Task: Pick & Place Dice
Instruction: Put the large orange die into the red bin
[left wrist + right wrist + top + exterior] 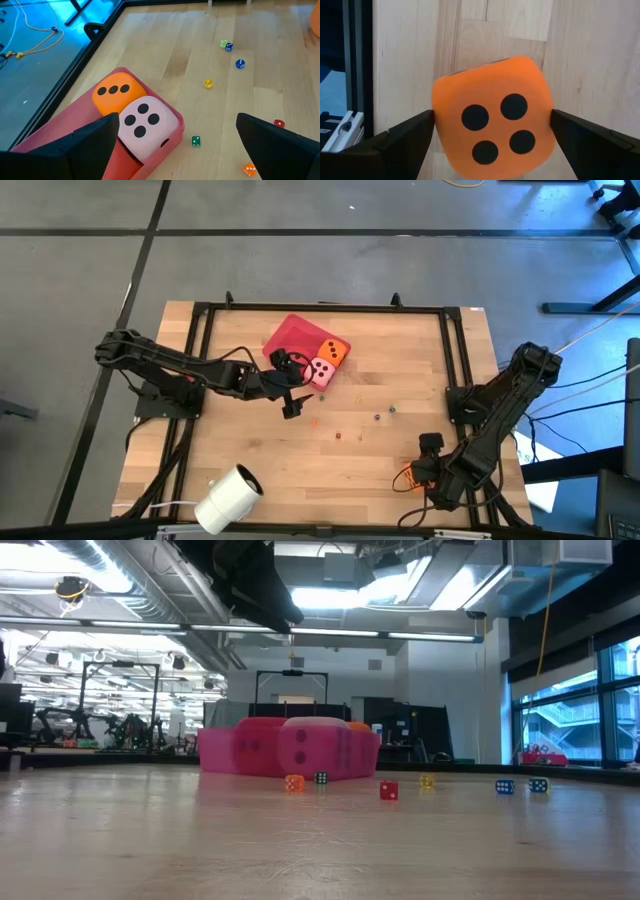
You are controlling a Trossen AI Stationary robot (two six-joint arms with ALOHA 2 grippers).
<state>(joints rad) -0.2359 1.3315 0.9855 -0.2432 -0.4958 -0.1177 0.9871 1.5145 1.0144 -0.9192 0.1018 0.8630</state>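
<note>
The right end effector (490,130) stands wide around an orange die (492,117) near the counter's (250,440) corner, not yet squeezing. The left end effector (175,145) hangs wide beside the tray (290,335), where pink (145,125) and orange (117,92) dice sit. An off-centre squeeze could squirt the soft die off the edge.

Two arms of dark, near-black links are seen from above, each built of slim tubular segments joined by thicker, rounded joint housings. The left arm (180,370) is fixed to a dark square base plate, and a thin black cable is looped along its forearm. The right arm (500,410) is made the same way, with bulkier blocks at its elbow and wrist. In the wrist views, the fingers (75,147) of the left hand and the fingers (592,137) of the right hand are shown as matte black wedges with flat, tapering faces.
</note>
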